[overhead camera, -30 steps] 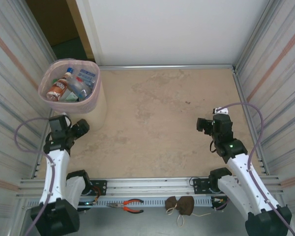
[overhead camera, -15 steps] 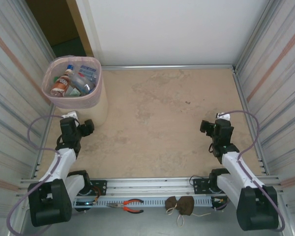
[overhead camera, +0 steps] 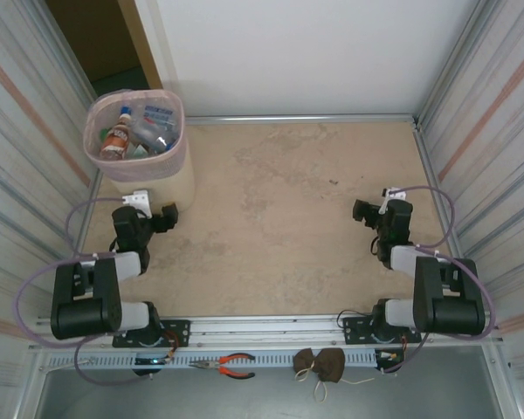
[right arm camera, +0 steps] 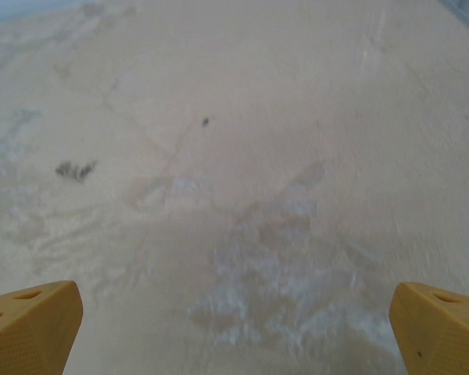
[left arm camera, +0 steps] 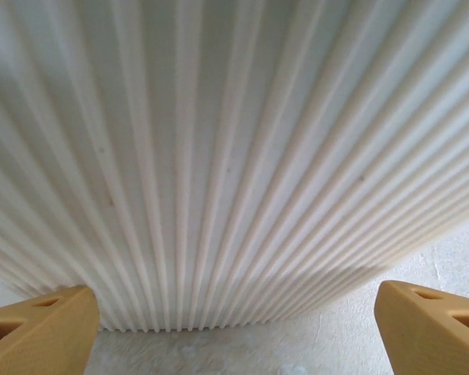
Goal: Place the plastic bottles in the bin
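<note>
Several plastic bottles (overhead camera: 144, 131) lie jumbled inside the bin (overhead camera: 164, 188), which stands in the upper left of the top view, at the far left corner of the table (overhead camera: 288, 227). One brown bottle (overhead camera: 113, 144) with a blue cap rests by the bin's left rim; the others are too small to tell apart. Just below the bin, the left claw (overhead camera: 168, 216) sits low, jaws wide with nothing between them. Its wrist camera faces a pale ribbed surface, probably the bin's side. At the right of the frame, the right claw (overhead camera: 360, 212) is spread wide over bare table, holding nothing.
</note>
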`<action>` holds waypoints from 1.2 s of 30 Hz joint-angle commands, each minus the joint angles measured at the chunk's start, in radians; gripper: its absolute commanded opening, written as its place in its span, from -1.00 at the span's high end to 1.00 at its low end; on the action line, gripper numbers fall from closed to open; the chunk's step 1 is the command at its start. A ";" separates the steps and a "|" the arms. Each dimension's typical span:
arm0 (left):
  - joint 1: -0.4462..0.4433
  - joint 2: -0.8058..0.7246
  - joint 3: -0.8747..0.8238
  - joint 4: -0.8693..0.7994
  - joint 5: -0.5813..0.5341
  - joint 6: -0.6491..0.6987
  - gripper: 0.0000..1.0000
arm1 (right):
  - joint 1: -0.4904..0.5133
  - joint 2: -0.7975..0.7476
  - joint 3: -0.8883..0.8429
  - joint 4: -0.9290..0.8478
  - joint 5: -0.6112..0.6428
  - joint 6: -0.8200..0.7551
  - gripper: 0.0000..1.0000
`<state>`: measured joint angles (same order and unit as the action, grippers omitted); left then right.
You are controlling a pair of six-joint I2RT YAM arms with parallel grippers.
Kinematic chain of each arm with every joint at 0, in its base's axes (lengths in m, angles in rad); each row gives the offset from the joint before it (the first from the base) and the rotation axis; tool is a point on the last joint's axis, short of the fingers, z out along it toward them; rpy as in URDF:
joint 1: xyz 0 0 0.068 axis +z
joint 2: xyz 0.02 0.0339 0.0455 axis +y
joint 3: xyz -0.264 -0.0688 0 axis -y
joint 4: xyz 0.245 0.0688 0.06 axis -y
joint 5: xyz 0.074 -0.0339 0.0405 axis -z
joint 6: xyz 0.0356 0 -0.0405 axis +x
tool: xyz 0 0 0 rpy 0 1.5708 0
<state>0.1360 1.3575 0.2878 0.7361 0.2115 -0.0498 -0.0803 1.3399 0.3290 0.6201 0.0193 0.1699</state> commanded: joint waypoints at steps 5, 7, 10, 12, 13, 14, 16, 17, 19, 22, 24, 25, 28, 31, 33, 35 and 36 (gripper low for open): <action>-0.027 0.099 0.048 0.172 0.127 0.074 -0.85 | -0.038 0.133 0.081 0.122 -0.167 -0.043 -0.99; -0.037 0.092 0.060 0.131 0.122 0.088 -0.86 | -0.032 0.145 0.086 0.127 -0.178 -0.053 -0.98; -0.057 0.155 0.040 0.213 0.164 0.138 -0.87 | -0.018 0.171 0.071 0.171 -0.175 -0.072 -0.98; -0.054 0.159 0.056 0.205 0.167 0.130 -0.87 | -0.004 0.199 0.067 0.207 -0.173 -0.089 -0.98; -0.055 0.144 0.078 0.126 0.154 0.138 -0.87 | 0.002 0.204 0.061 0.219 -0.164 -0.094 -0.98; -0.060 0.164 0.085 0.146 0.162 0.139 -0.87 | 0.005 0.198 0.067 0.195 -0.163 -0.096 -0.98; -0.077 0.158 0.101 0.103 0.149 0.162 -0.91 | 0.007 0.204 0.069 0.200 -0.149 -0.095 -0.98; -0.090 0.154 0.109 0.076 0.124 0.169 -0.96 | 0.012 0.201 0.073 0.186 -0.121 -0.090 -0.98; -0.100 0.160 0.108 0.095 0.107 0.171 -0.97 | 0.019 0.204 0.079 0.182 -0.084 -0.083 -0.98; -0.102 0.162 0.112 0.088 0.080 0.166 -0.97 | 0.020 0.203 0.076 0.184 -0.085 -0.084 -0.98; -0.105 0.159 0.123 0.059 0.006 0.138 -0.97 | 0.023 0.202 0.077 0.185 -0.080 -0.084 -0.98; -0.109 0.158 0.122 0.064 -0.010 0.135 -0.97 | 0.024 0.202 0.075 0.185 -0.078 -0.087 -0.98; -0.116 0.156 0.119 0.065 -0.021 0.135 -0.97 | 0.025 0.202 0.075 0.186 -0.077 -0.086 -0.98; -0.123 0.153 0.121 0.060 -0.036 0.137 -0.97 | 0.025 0.202 0.075 0.185 -0.076 -0.087 -0.98; -0.124 0.154 0.122 0.058 -0.037 0.137 -0.97 | 0.024 0.202 0.075 0.185 -0.075 -0.087 -0.98; -0.124 0.154 0.121 0.057 -0.037 0.138 -0.97 | 0.025 0.202 0.076 0.185 -0.075 -0.087 -0.98; -0.123 0.154 0.122 0.058 -0.037 0.137 -0.97 | 0.025 0.203 0.076 0.185 -0.075 -0.089 -0.98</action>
<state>0.0109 1.5223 0.3855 0.7811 0.2161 0.0822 -0.0647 1.5368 0.3893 0.7849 -0.0750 0.1017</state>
